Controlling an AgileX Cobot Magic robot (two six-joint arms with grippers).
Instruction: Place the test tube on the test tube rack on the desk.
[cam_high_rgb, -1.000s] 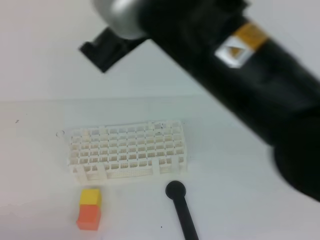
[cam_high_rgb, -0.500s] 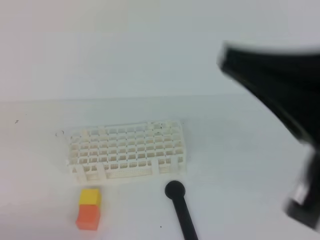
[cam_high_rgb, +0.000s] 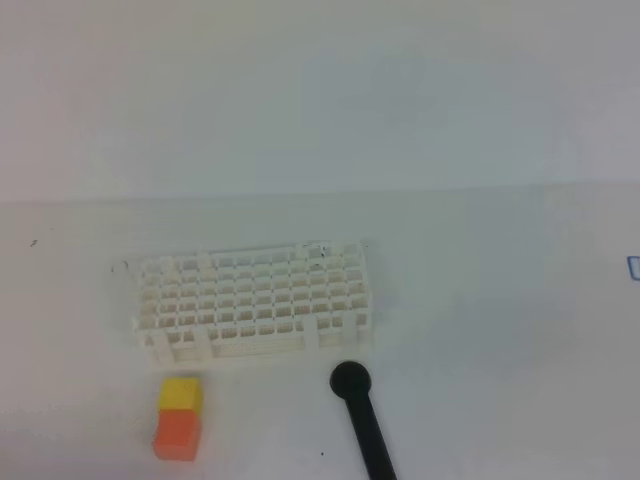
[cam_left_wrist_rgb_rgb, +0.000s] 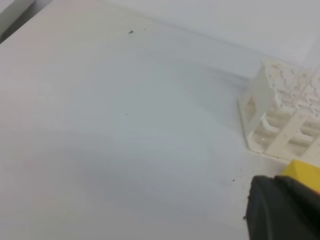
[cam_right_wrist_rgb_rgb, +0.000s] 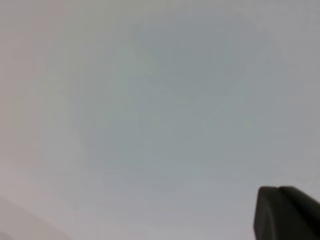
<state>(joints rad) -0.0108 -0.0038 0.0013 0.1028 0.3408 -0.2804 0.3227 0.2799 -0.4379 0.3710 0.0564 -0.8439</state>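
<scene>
The white test tube rack (cam_high_rgb: 255, 298) stands on the white desk (cam_high_rgb: 480, 300), left of centre in the exterior high view; its near corner (cam_left_wrist_rgb_rgb: 280, 117) also shows at the right edge of the left wrist view. A clear test tube shows faintly in the rack. Neither arm appears in the exterior high view. A black part of my left gripper (cam_left_wrist_rgb_rgb: 282, 207) sits in the bottom right corner of its wrist view, close to the rack's end, shut, with nothing seen in it. My right gripper (cam_right_wrist_rgb_rgb: 285, 212) shows only as a black corner over a blank white surface, shut.
A yellow-and-orange block (cam_high_rgb: 179, 418) stands just in front of the rack's left end, and its yellow top (cam_left_wrist_rgb_rgb: 305, 172) shows by the left gripper. A black round-headed rod (cam_high_rgb: 362, 415) lies in front of the rack's right end, running off the bottom edge.
The right arm, which filled the upper right of the exterior high view, has swung off to the right and left the view. Rack, block and rod have not moved.
</scene>
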